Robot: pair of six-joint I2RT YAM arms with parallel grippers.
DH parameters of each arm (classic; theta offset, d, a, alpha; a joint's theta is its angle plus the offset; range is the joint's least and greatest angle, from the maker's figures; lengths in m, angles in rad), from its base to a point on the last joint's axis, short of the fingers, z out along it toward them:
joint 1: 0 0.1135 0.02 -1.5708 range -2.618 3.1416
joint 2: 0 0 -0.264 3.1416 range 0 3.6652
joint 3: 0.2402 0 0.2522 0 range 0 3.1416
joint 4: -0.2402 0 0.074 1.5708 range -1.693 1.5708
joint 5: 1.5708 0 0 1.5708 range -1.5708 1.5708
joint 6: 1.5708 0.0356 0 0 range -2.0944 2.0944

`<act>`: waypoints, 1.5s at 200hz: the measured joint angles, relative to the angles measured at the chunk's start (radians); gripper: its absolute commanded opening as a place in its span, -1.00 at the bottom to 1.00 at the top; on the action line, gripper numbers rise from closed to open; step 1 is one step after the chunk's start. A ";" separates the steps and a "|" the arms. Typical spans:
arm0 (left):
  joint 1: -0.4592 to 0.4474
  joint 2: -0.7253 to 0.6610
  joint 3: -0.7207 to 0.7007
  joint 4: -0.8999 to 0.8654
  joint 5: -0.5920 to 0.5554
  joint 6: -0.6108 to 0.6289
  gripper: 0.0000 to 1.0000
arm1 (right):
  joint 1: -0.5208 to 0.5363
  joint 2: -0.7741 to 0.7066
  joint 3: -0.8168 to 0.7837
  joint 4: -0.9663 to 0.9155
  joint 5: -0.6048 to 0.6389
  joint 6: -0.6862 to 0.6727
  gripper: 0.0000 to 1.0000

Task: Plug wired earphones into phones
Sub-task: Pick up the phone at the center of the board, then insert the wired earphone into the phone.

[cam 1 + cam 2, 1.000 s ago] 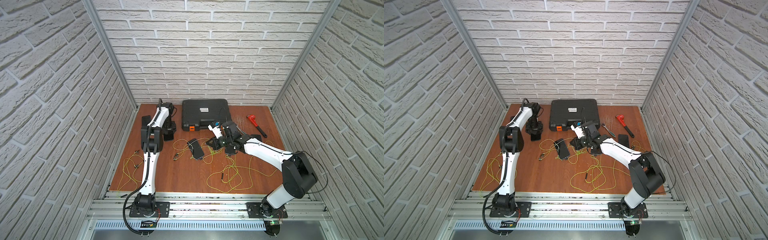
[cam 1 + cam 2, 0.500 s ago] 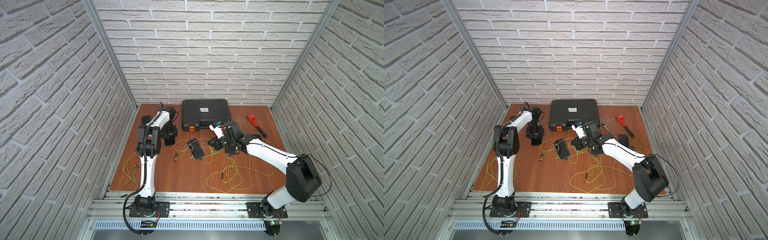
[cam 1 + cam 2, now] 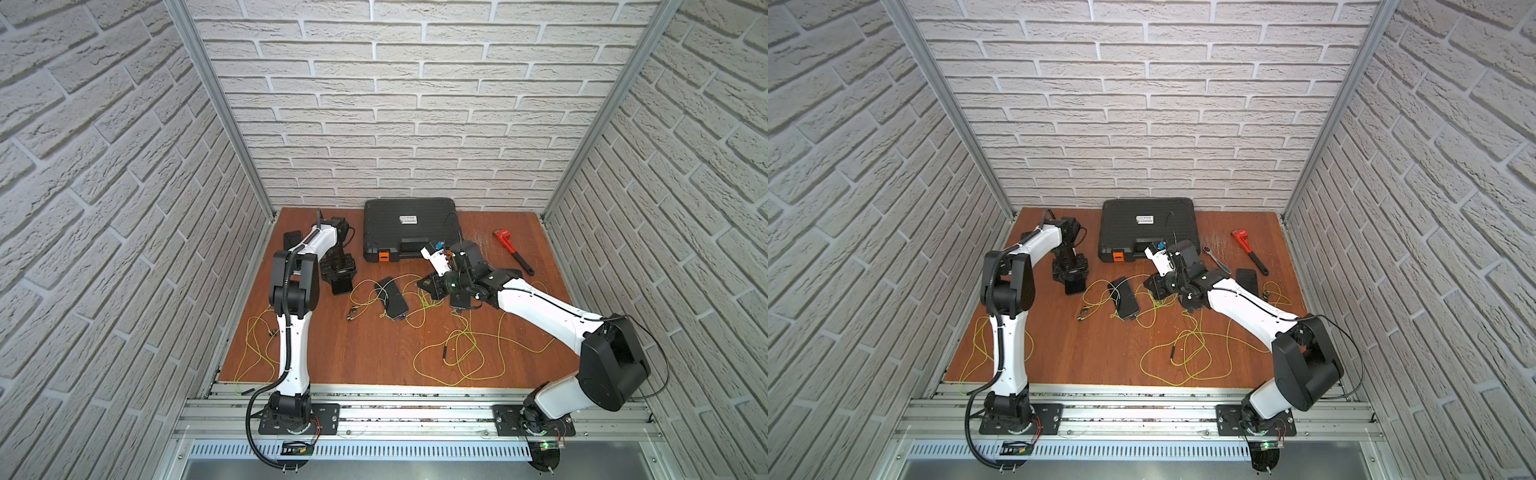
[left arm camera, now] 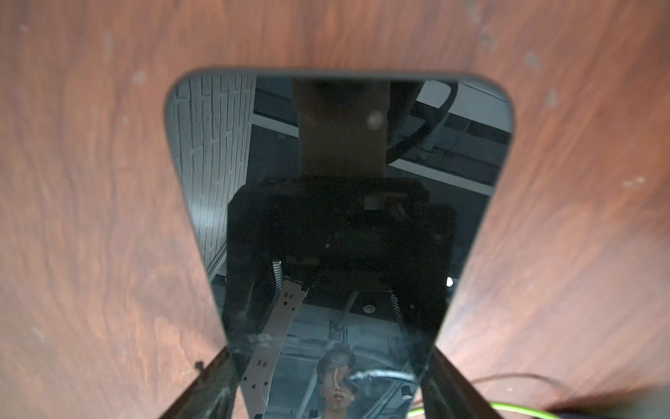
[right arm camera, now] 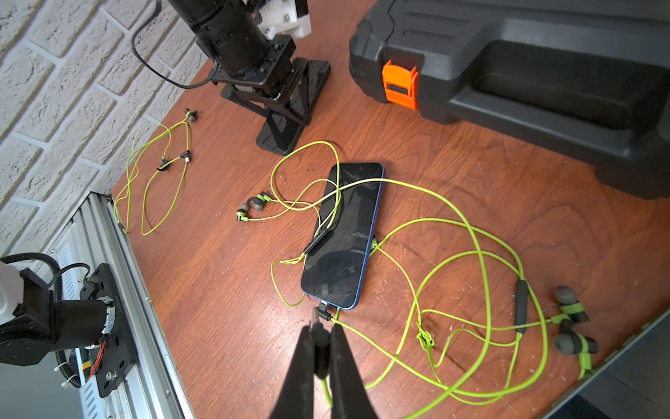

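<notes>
My left gripper [image 4: 328,377] is shut on the sides of a black phone [image 4: 337,203] at the table's back left; both top views show that phone [image 3: 341,286] [image 3: 1074,286] under it. My right gripper [image 5: 321,332] is shut on a dark plug [image 5: 321,348] of yellow-green wired earphones [image 5: 482,254]. The plug's tip sits just short of the bottom end of a blue-edged phone [image 5: 344,239] [image 3: 392,297], where another plug [image 5: 324,308] sits at the port. More phones lie at the right [image 3: 1246,280] and far left [image 3: 291,240].
A big black case [image 3: 411,228] with an orange latch stands at the back. A red pipe wrench [image 3: 513,251] and a ratchet [image 3: 1214,257] lie at the back right. Loose cord loops lie at the front [image 3: 457,357] and left [image 3: 257,345]. An aluminium rail [image 3: 374,407] edges the front.
My left gripper has slid its phone a little toward the table's front. My right arm's elbow has swung outward to the right, while its gripper stays by the middle phone.
</notes>
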 measured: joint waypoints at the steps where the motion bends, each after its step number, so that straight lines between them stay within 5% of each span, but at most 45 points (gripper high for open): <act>1: 0.000 0.000 0.000 0.000 0.000 0.000 0.27 | 0.000 -0.001 0.000 0.000 0.000 0.000 -0.89; 67: 0.004 -0.101 -0.120 0.069 0.016 -0.049 -0.02 | 0.011 0.004 -0.004 0.014 -0.018 -0.008 -0.89; 125: 0.073 -0.515 -0.319 0.190 0.190 -0.207 -0.38 | 0.082 0.077 -0.013 0.218 -0.076 0.011 -0.89; 175: 0.091 -0.732 -0.545 0.441 0.409 -0.504 -0.63 | 0.167 0.189 -0.021 0.463 -0.048 0.043 -0.89; 206: 0.069 -0.753 -0.692 0.614 0.503 -0.740 -1.00 | 0.212 0.189 -0.084 0.624 0.066 0.063 -0.89; 257: 0.046 -0.818 -0.900 0.931 0.575 -1.081 -1.00 | 0.225 0.189 -0.167 0.809 0.195 0.095 -0.89; 300: 0.024 -0.818 -0.944 1.054 0.590 -1.208 -1.00 | 0.225 0.189 -0.168 0.888 0.255 0.106 -0.89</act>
